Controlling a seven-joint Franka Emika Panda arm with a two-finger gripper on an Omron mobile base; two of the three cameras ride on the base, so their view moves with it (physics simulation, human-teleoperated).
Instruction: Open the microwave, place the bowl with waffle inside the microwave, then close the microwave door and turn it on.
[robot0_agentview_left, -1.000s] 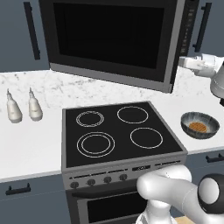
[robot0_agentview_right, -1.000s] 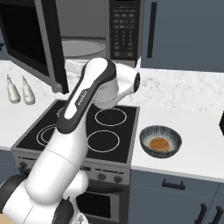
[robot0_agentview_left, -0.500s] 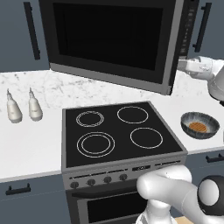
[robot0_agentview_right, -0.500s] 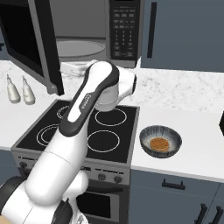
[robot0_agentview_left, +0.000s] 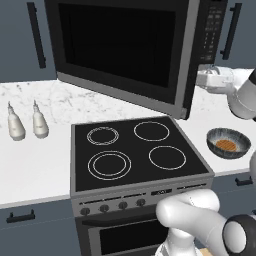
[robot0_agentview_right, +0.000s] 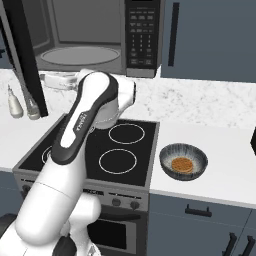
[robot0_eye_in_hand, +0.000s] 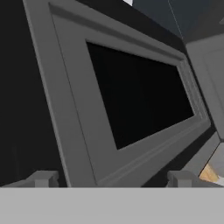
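- While the microwave door (robot0_agentview_left: 120, 50) stands swung out over the stove (robot0_agentview_left: 135, 152), its inner frame faces the hand camera, and the grey cavity of the microwave (robot0_agentview_right: 85, 42) with its round turntable lies open in the right base view.
- Compared with a second ago the door looks slightly wider open, and the hand has drawn a little further behind its free edge; the base has not moved.
- The gripper (robot0_eye_in_hand: 111, 177) points at the inner face of the door, with its two tips set well apart; in the hand view nothing lies between them, so it is spread and holds nothing.
- In the left base view the white hand (robot0_agentview_left: 215, 80) sits just beside the door's thick black edge; whether it touches the door I cannot tell.
- The bowl (robot0_agentview_right: 183, 161) rests on the marble tabletop (robot0_agentview_right: 225, 165) to the right of the stove, with the waffle (robot0_agentview_right: 181, 164) lying flat inside it, well apart from the arm.
- My reading: the opening step is still under way, and the bowl has not yet been picked up.
- Next would be to keep pushing the door's inner side to swing it wider open, and only then reach down to the bowl's rim; the open door hangs near the path, so a bump could push it shut.
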